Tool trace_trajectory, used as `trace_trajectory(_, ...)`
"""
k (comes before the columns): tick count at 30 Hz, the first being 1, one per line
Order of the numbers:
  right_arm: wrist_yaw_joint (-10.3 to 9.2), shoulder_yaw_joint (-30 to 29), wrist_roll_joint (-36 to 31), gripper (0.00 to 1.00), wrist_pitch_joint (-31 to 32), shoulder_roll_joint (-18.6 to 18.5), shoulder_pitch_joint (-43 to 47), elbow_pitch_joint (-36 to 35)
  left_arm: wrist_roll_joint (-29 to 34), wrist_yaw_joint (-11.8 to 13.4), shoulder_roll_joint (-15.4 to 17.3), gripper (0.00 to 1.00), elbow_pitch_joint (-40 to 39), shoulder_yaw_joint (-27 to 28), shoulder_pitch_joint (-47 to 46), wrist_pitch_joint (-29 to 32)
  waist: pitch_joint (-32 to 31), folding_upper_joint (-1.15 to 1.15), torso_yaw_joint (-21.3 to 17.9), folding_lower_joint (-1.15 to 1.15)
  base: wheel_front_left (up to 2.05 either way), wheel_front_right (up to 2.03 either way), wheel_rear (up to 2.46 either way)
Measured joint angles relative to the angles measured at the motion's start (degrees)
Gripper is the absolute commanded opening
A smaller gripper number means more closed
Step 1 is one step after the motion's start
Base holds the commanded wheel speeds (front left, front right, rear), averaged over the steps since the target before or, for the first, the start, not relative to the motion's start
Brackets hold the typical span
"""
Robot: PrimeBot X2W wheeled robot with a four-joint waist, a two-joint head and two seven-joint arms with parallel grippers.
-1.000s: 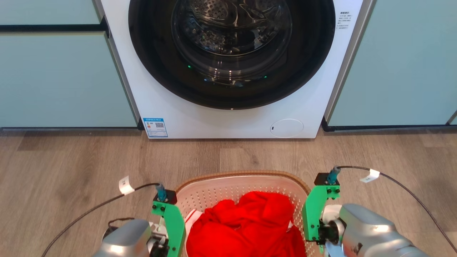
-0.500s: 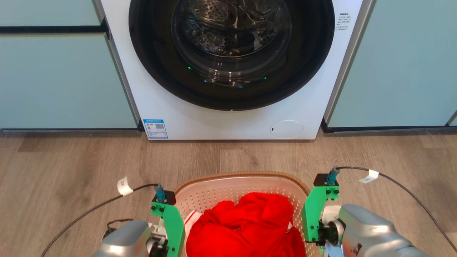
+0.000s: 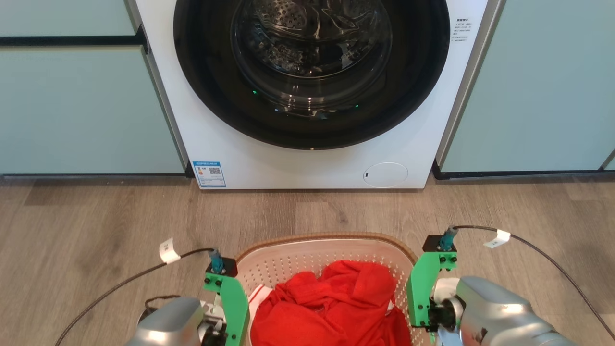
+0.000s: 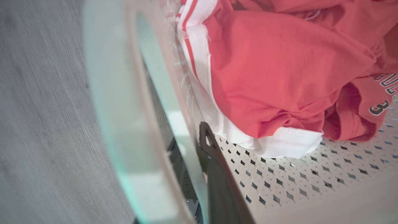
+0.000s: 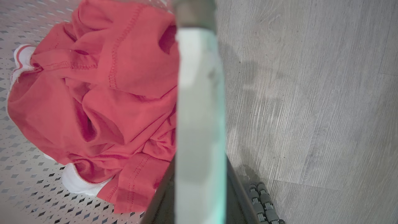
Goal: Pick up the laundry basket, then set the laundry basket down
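Where the laundry basket [image 3: 326,252] sits: low in the head view, between the two arms, on or just over the wooden floor [image 3: 96,226]; I cannot tell whether its base touches.
Jaws of the left gripper [image 4: 189,146]: narrow, closed across the basket's left wall beside the pale handle [image 4: 124,124], one dark finger inside the basket and one outside.
Jaws of the right gripper [image 5: 200,168]: narrow, seemingly clamped on the right handle [image 5: 199,109], with a dark finger on each side.
Inside the basket: crumpled red clothes [image 3: 331,307] with white trim.
Beyond the basket: a white washing machine [image 3: 307,163], its dark round front facing the basket, well apart from the rim.
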Motion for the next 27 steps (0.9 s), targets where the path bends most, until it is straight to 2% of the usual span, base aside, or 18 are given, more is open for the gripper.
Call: trace_trajectory(27, 0.00, 1.27, 1.68, 0.00, -0.20, 0.01, -0.09, 0.30, -0.43, 0.00, 0.00, 0.00, 0.02, -0.23, 0.00, 0.00, -0.19, 0.00, -0.12, 0.00, 0.00, 0.00, 0.00)
